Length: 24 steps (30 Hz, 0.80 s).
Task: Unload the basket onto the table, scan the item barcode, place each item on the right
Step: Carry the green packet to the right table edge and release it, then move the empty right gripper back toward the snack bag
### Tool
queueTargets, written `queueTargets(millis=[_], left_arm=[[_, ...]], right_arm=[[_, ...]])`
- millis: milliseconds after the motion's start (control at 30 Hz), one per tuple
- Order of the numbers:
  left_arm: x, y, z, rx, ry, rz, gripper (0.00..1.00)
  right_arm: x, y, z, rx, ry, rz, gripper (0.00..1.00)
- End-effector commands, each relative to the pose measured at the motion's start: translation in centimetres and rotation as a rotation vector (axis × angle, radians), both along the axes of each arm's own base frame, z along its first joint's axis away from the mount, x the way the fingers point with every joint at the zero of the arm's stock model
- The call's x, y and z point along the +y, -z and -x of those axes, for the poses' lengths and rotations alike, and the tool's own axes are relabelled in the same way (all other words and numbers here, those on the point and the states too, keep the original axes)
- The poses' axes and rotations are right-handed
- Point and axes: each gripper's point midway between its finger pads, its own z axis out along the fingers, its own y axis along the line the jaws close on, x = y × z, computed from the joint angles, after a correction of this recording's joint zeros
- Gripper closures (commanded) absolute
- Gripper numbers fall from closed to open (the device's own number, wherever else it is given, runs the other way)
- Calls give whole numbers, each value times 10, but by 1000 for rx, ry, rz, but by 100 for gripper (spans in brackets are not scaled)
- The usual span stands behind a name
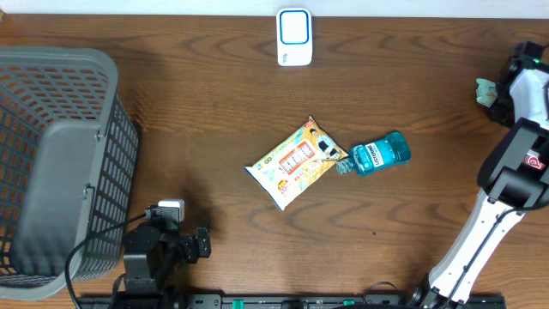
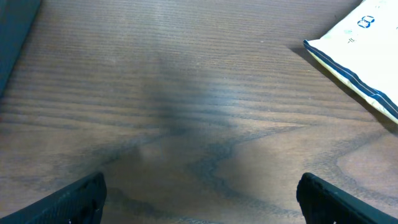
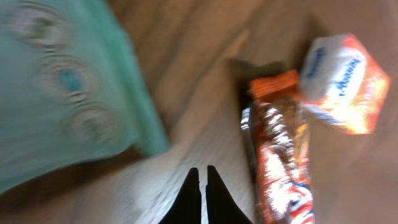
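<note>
Packet (image 1: 296, 163) on desk (image 1: 171, 103), long axis lower left to upper right. Orange wrapper (image 3: 280, 162) only in right wrist view. Left tool (image 2: 199, 199) released; right tool (image 3: 200, 193) clenched.

Table (image 1: 214, 86): dark brown wood with a flowing grain, smooth, carrying a soft satin sheen. Basket (image 1: 120, 167): grey plastic lattice, matt. Barcode scanner (image 1: 294, 37): smooth white plastic shell with a glossier blue face. Snack pouch (image 1: 296, 161): printed plastic film, glossy and lightly creased. Mouthwash bottle (image 1: 383, 154): translucent teal plastic, shiny, with a printed label. Left gripper (image 2: 200, 183): fingers (image 2: 78, 199) of matt black plastic. Right arm (image 1: 480, 232): smooth white casing. In the blurred right wrist view, an orange wrapper (image 3: 277, 155) looks like glossy, crinkled film; the teal packet (image 3: 62, 81) beside it appears duller.
</note>
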Motion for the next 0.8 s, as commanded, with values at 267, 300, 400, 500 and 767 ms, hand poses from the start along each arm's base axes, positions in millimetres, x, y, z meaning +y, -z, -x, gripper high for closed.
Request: queueTargets(millis=[267, 300, 400, 500, 767], left_arm=[[0, 4, 2, 14, 8, -7, 2], [0, 4, 2, 14, 8, -7, 2], [0, 4, 2, 14, 8, -7, 2], [0, 4, 2, 14, 8, -7, 2], [0, 4, 2, 14, 8, -7, 2]], right_arm=[[108, -113, -95, -540, -253, -363, 99], [109, -109, -100, -537, -261, -345, 99], [122, -84, -119, -518, -290, -311, 96], [123, -63, -129, -500, -294, -274, 99], [77, -46, -116, -406, -197, -50, 99]])
